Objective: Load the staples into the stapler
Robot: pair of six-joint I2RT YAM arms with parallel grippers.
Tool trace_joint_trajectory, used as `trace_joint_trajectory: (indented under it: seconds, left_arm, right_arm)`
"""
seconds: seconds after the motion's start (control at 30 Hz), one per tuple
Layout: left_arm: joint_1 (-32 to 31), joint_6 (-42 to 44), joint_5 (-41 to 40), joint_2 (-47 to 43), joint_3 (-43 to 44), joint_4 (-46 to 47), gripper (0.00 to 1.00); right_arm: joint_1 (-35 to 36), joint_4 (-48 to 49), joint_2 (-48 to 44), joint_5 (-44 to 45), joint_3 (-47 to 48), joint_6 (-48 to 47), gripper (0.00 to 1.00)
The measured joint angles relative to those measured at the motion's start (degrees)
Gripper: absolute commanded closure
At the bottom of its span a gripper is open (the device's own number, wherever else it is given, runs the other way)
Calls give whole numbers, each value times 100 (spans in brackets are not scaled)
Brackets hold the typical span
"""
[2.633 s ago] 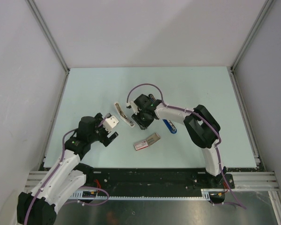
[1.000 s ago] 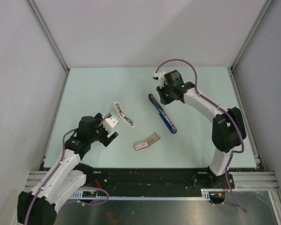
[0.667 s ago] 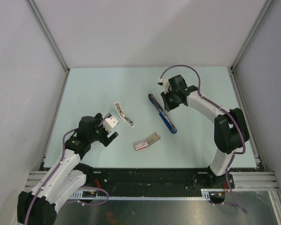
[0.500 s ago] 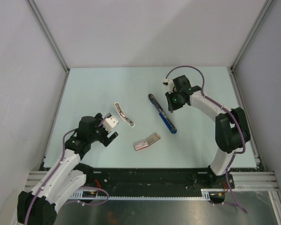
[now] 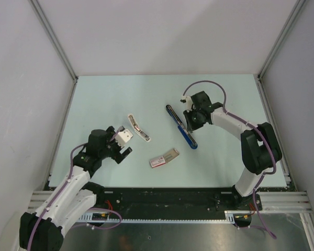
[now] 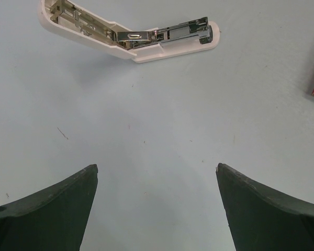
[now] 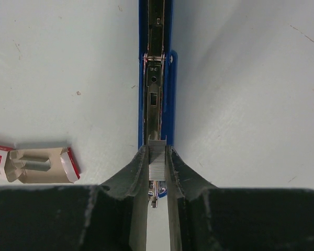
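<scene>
Item one, your right fingers (image 7: 133,178): narrow, pinched on a short silvery strip of staples (image 7: 158,157), held in line over the metal channel of the blue stapler (image 7: 158,73), which lies opened flat on the desk (image 7: 240,104) right of centre. Item two, your left fingers (image 6: 52,209): spread wide, holding nothing, hovering above bare desk near a cream stapler (image 6: 131,39) that lies opened out. Item three, the pink-and-white staple box (image 7: 34,163): lying open on the desk between the two arms, near the blue stapler's near end.
</scene>
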Motion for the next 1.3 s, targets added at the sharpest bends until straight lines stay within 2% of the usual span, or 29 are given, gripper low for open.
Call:
trace_joint_trajectory:
  seconds: [1.3]
  left_arm:
    - [0,0,0,0,0,0,0]
  right_arm:
    - [197,234,94,-50,-181,-192,87]
